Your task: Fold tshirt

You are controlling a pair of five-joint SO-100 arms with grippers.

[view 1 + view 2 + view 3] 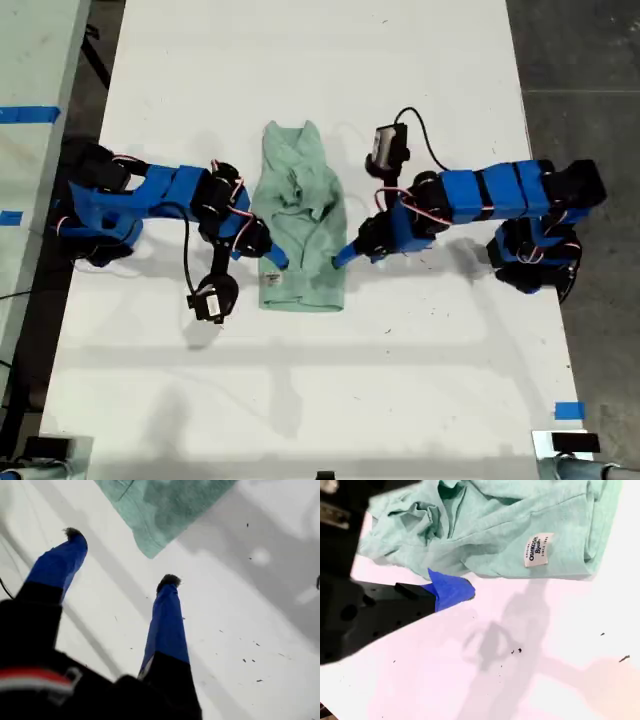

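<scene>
**foldbot_newbie:** The shirt [300, 215] is lying on the table [300, 380], bunched and half-folded lengthwise, between my two arms. My first gripper [122, 556] has its jaws spread wide with nothing between them. They hang just above the table, and a corner of the shirt lies ahead of the tips, not touching them. My second gripper [272, 258] sits right against the opposite long edge, with the sewn-in label [538, 550] just beyond its tip. I can only see one finger [451, 591] in the second wrist view, so I honestly can't tell if it's spread or pinching. How do I get a clean fold out of this?

**old_servo:** I'd guess you're at the "grab the hem" step. Move the first gripper forward so the lower finger slips under that corner, then close it (go for both layers if you can, since a single layer usually just peels off). Match the grip on the label side before you lift. Raise both sides evenly and keep them low, otherwise the crumpled middle will probably drag and twist. Watch that bunched collar area too, because it could flop sideways.
</scene>
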